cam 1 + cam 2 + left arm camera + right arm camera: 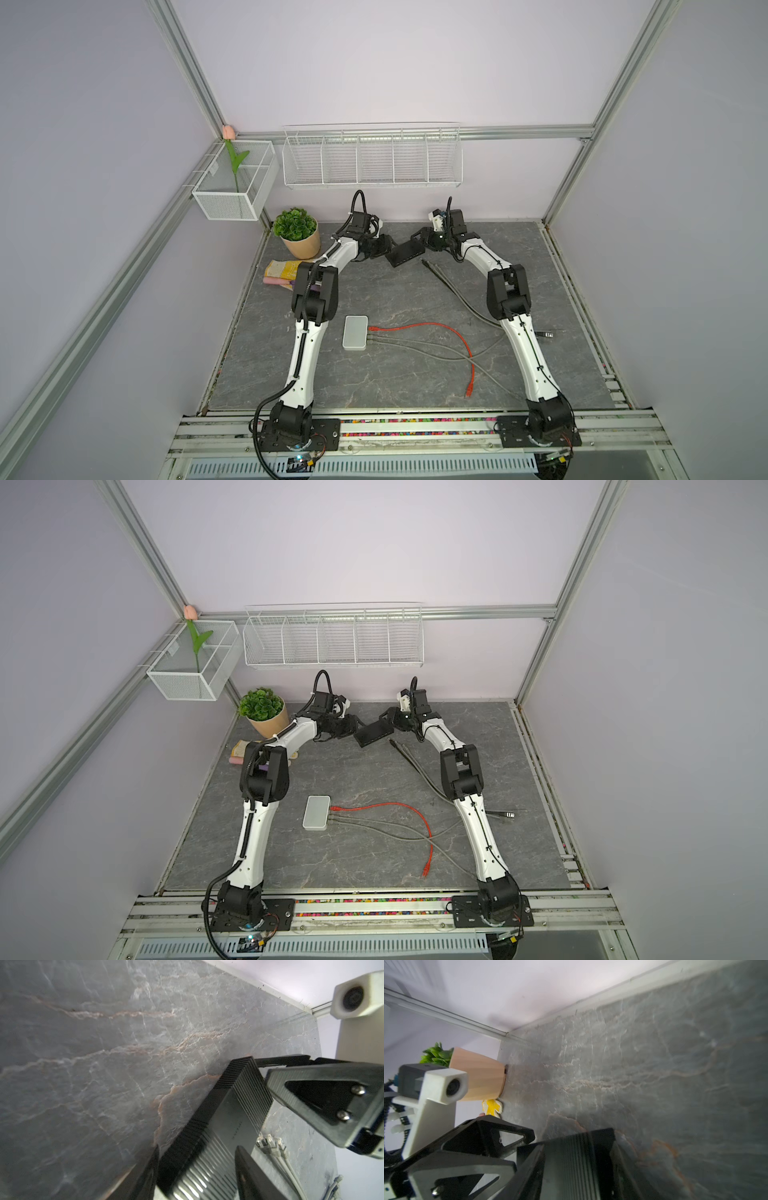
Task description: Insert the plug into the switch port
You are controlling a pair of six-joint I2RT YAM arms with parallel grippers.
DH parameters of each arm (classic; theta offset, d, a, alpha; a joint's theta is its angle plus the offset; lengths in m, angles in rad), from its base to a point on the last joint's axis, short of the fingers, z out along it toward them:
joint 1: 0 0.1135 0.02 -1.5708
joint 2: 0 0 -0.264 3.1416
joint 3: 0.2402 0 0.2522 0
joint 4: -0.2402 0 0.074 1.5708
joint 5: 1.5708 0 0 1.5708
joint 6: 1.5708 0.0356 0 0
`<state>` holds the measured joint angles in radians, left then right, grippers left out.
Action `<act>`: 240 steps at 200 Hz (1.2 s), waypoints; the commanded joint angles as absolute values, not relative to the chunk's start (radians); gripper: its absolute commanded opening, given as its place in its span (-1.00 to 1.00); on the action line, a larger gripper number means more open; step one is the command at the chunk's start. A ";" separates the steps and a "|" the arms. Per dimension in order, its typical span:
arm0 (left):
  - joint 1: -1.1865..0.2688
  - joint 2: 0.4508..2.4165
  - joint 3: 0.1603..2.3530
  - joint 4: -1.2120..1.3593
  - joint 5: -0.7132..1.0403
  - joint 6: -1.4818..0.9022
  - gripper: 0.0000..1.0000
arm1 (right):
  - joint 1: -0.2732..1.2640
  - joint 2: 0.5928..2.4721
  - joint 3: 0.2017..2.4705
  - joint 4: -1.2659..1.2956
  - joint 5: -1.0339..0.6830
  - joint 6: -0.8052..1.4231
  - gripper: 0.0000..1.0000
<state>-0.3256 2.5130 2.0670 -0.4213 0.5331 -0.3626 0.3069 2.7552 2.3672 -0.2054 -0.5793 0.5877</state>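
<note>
Both arms are up at the back of the table with the black switch [404, 254] between them. Its long axis runs diagonally from the left gripper [387, 249] at the nearer end to the right gripper [419, 243] at the farther one. The left gripper's jaws stand part-way apart and are closing around the casing. The right gripper straddles its end, but I cannot tell whether it is squeezing. Now the bit that matters: the 2 grey plugs [269, 1144] lie on the tabletop [399, 299] just beside the switch's front long side, where the ports seem to face, and the right arm is the nearer one. Their cables [451, 289] trail off toward that arm's elbow. The back wall is close behind, the potted plant [297, 235] is well off to the left, and there is bare room in front down to the white hub [355, 332].
</note>
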 commanded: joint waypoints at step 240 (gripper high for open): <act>-0.428 1.693 0.868 0.028 0.372 -0.539 -0.05 | 0.501 2.365 1.736 -0.010 -0.623 0.515 -0.33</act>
